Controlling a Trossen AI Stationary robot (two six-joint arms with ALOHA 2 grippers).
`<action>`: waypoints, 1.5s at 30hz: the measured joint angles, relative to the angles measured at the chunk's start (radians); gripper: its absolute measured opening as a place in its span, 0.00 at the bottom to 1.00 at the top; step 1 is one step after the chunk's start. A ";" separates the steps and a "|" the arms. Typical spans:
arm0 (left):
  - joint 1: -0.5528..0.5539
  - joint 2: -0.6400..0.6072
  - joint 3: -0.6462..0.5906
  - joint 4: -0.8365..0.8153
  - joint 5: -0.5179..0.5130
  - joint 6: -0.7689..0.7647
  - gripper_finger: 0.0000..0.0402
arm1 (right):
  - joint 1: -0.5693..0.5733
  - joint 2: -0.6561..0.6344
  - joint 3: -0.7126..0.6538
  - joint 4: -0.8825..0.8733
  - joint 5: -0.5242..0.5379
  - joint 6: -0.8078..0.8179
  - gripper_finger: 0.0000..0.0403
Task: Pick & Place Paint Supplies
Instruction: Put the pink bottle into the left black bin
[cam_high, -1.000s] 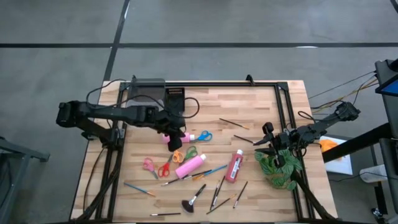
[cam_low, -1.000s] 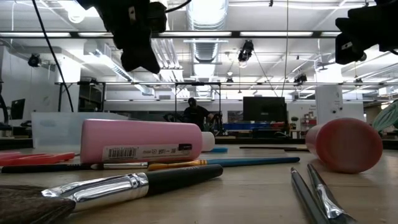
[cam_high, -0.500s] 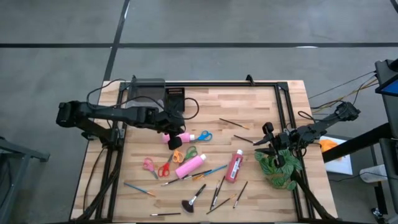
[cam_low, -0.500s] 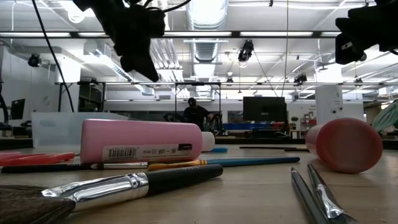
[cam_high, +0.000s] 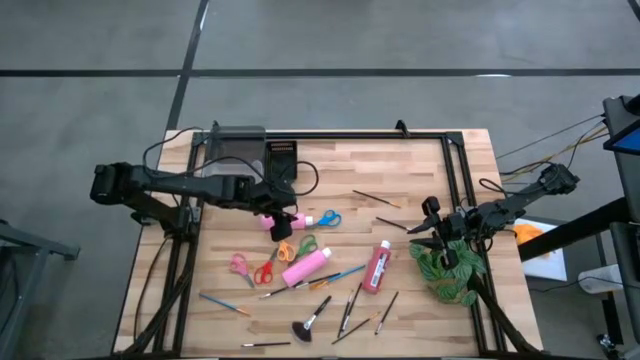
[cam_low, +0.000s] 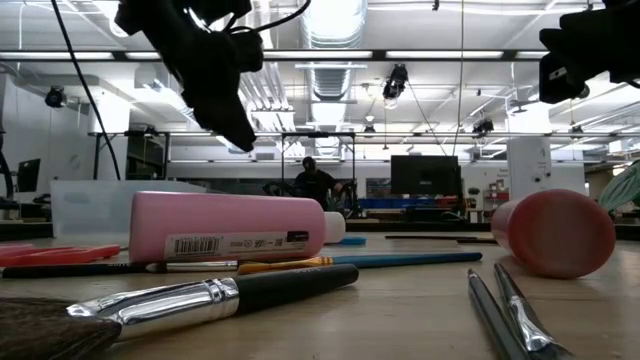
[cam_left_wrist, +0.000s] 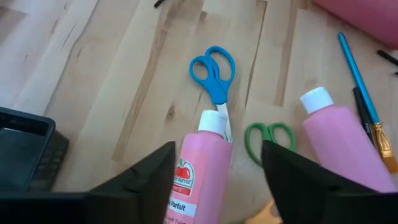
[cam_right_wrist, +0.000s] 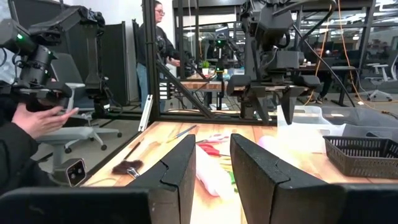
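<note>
left gripper (cam_left_wrist: 214, 163) jaws apart over pink paint bottle (cam_left_wrist: 196, 177), blue scissors (cam_left_wrist: 214, 76) just beyond bottle cap, right gripper (cam_right_wrist: 212, 163) parted, nothing held, by plant (cam_high: 447, 268)

Robotics lab / open workshop hall. Pale butcher-block wooden table (cam_high: 400, 180) framed by black metal rails, on a bare grey concrete floor (cam_high: 400, 40). Beyond the left pincer (cam_low: 235, 125), low view: exposed silver ceiling ducts (cam_low: 335, 30), fluorescent strip lights, a dark monitor (cam_low: 424, 175). Ahead of the right pincer: another black robot arm rig (cam_right_wrist: 267, 56), grey office chair (cam_right_wrist: 78, 134), seated person w/ handheld device (cam_right_wrist: 25, 124).
</note>
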 joint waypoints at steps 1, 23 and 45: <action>0.000 0.000 -0.005 0.014 0.001 0.000 0.66 | 0.000 0.000 0.000 0.000 0.000 0.000 0.24; 0.004 0.225 0.115 -0.094 0.078 0.153 0.86 | 0.000 0.000 0.000 0.000 0.000 0.000 0.24; 0.039 0.416 0.171 -0.116 0.059 0.181 0.86 | 0.000 0.000 0.000 -0.001 0.000 0.000 0.24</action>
